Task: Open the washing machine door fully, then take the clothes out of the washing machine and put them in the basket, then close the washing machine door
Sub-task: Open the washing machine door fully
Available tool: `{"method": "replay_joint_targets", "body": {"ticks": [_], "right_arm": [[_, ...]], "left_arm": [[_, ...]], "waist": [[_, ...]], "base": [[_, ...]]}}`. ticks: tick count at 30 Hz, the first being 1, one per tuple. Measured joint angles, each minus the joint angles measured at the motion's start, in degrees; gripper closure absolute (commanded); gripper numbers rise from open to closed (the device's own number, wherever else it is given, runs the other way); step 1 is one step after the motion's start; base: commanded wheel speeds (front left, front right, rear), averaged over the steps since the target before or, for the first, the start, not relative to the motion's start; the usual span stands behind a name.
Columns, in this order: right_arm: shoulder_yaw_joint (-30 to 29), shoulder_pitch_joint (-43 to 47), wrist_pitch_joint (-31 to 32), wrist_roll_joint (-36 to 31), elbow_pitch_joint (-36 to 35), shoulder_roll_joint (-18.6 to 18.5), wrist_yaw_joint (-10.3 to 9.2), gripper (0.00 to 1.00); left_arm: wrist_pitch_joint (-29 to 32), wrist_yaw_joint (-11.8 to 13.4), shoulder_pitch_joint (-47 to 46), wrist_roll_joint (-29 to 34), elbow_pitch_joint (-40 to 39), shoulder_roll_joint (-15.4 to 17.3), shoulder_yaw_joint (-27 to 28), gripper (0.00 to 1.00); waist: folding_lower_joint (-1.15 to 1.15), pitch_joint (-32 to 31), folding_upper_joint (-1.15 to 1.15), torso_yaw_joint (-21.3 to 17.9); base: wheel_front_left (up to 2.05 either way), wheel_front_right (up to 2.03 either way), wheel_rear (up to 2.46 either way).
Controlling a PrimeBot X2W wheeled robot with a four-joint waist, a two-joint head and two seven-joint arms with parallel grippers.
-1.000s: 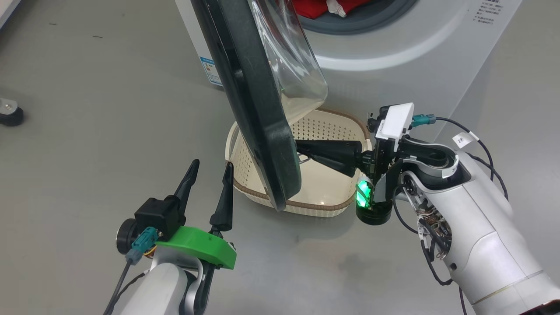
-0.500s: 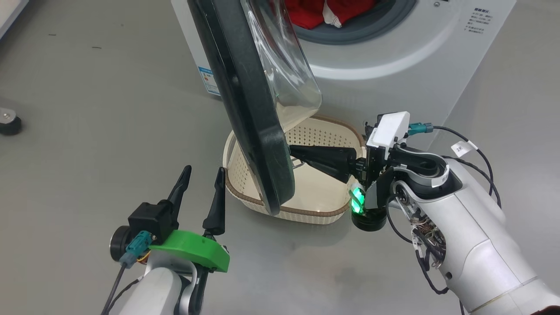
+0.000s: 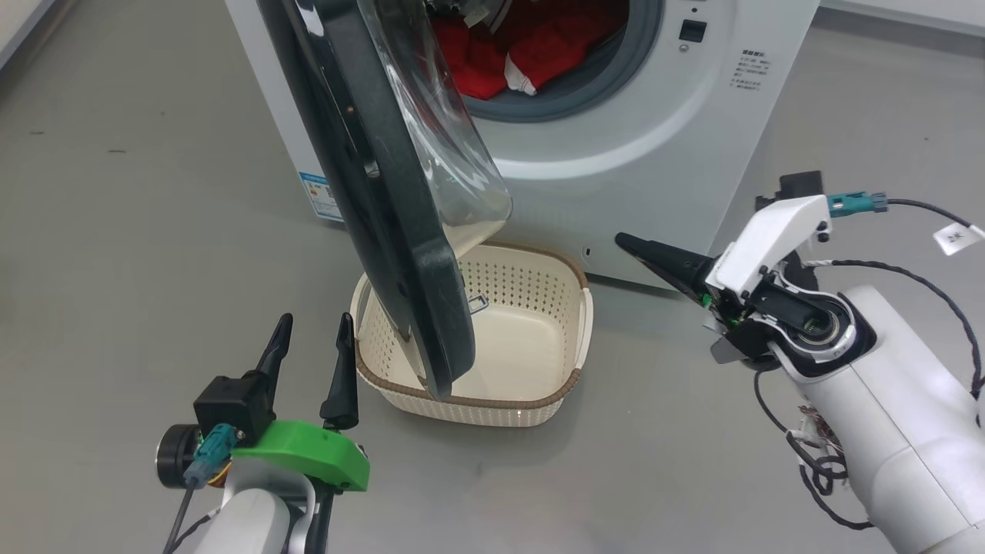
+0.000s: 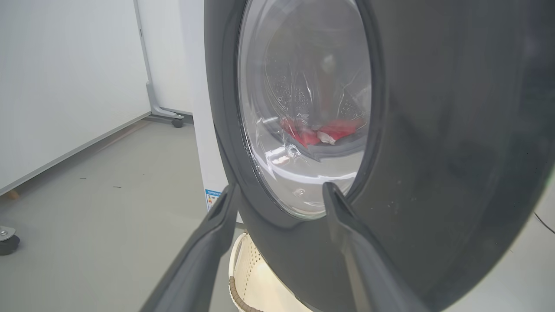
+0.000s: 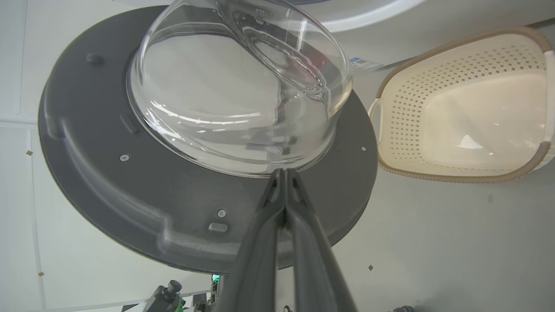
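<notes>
The right tool [image 3: 625, 240] has drawn back from the inner face of the large round glossy black door [image 3: 400, 254] and is now well apart from it, at 3 o'clock from the small cream plastic basket with perforated sides and a brown rim [image 3: 531, 285]. The head camera has also lifted, so more of the drum opening is seen. The two dark fingers of this tool are pressed together and hold nothing; in the right wrist view the tool [image 5: 284, 173] points at the door [image 5: 130, 190], just under its bulging clear glass bowl [image 5: 234, 99].

The left tool [image 3: 316, 317] is at 8 o'clock from the basket, above the grey floor [image 3: 115, 231], with its fingers wide apart and empty. In the left wrist view the tool [image 4: 281, 187] faces the outer side of the door [image 4: 433, 151].

The door stands partly open, and in the head view its lower edge overlaps the basket. The bright red clothes with white trim [image 3: 539, 46] lie inside the big white front-loading washing machine [image 3: 654, 154], at 12 o'clock from the basket. The basket stands on the floor, close to the front of the machine, and is empty
</notes>
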Motion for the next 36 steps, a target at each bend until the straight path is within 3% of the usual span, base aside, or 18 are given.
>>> {"method": "replay_joint_targets", "body": {"ticks": [3, 10, 19, 29, 36], "right_arm": [[1.6, 1.0, -4.5, -7.6, -0.8, -3.7, 2.81, 1.0], [4.4, 4.5, -17.0, -23.1, -3.4, -9.4, 3.07, 1.0], [4.5, 11.6, -32.5, -34.9, -6.4, -14.1, 3.04, 1.0], [2.9, 20.7, -45.8, -40.7, -9.8, -14.6, -0.86, 1.0], [1.4, 25.6, -46.2, -44.0, -12.1, -15.0, -4.24, 1.0]], "left_arm": [[0.0, -0.1, 0.6, 0.6, 0.4, 0.2, 0.4, 0.0], [0.0, -0.5, 2.5, 1.0, 0.5, 1.6, 2.0, 0.0], [0.0, -0.6, 4.5, 1.4, 0.6, 1.6, 3.2, 0.0], [0.0, -1.0, 5.8, 1.4, 0.2, 1.6, 5.0, 0.0], [0.0, -1.0, 6.8, 1.6, -0.3, 1.6, 5.7, 0.0]], "waist": [[0.0, -1.3, 0.0, -1.1], [0.0, -4.1, 0.0, -4.1], [0.0, -6.8, 0.0, -7.4], [0.0, -8.6, 0.0, -9.6], [0.0, -9.1, 0.0, -10.8]], "base": [[0.0, 0.0, 0.0], [0.0, 0.0, 0.0], [0.0, 0.0, 0.0], [0.0, 0.0, 0.0], [0.0, 0.0, 0.0]]}}
